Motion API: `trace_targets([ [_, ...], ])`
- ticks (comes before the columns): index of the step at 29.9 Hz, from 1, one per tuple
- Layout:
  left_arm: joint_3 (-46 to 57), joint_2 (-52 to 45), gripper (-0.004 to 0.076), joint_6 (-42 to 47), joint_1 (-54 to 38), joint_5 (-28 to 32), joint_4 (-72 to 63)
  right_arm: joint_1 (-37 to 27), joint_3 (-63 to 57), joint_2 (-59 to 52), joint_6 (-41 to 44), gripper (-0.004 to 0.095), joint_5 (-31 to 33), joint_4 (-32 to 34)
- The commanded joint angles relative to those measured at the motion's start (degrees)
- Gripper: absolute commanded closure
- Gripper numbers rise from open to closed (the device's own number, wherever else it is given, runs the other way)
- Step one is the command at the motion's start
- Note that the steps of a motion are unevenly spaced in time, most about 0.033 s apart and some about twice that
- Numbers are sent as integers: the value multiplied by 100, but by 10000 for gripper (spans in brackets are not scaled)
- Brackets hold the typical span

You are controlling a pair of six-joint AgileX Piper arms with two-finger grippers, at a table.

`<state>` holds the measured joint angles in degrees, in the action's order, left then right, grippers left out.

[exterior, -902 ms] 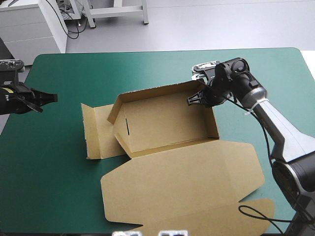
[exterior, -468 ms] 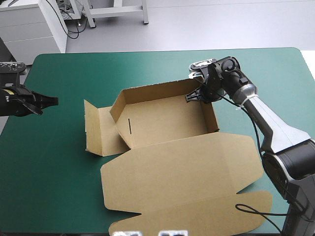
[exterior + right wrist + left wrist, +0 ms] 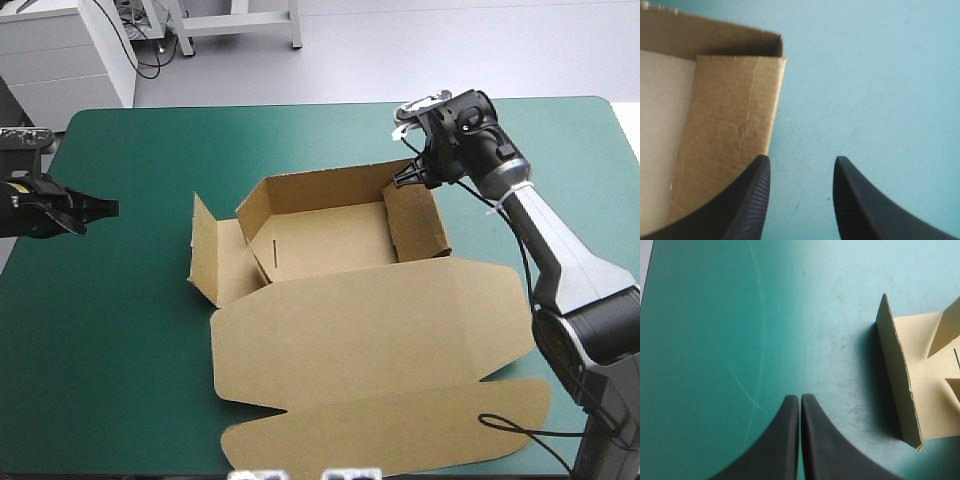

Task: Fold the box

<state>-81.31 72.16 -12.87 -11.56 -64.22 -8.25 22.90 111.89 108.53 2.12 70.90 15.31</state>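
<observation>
The brown box (image 3: 320, 240) stands mid-table with its far wall and end walls raised and its lid (image 3: 370, 340) lying flat toward the front. My right gripper (image 3: 405, 178) is open at the box's far right corner. In the right wrist view (image 3: 800, 172) one finger is over the right end wall (image 3: 730, 125) and the other over the cover. My left gripper (image 3: 108, 207) is shut near the table's left edge, well clear of the box. In the left wrist view (image 3: 800, 400) it points at bare cover left of the upright left flap (image 3: 897, 375).
Bare teal-green cover (image 3: 120, 330) lies between the left gripper and the box, and more beyond the box toward the far edge (image 3: 300, 105). The lid's front flap (image 3: 400, 430) reaches close to the table's front edge.
The right end wall has swung inward and stands steeper, and the left flap has risen. The whole box slid a little toward the far edge. The right gripper moved toward the far corner; the left stayed put.
</observation>
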Motion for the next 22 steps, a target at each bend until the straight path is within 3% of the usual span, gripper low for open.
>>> trace_targets([
  [1, -123, -166, 731, -10, 1, 68, -83, -29, 685, -427, -54, 517, 66, 322],
  [13, -123, -166, 731, -10, 1, -295, -83, -29, 1117, -1189, 415, 517, 66, -67],
  [22, -123, -166, 731, -10, 1, -628, -71, -180, 1117, -643, 595, 517, 66, -815],
])
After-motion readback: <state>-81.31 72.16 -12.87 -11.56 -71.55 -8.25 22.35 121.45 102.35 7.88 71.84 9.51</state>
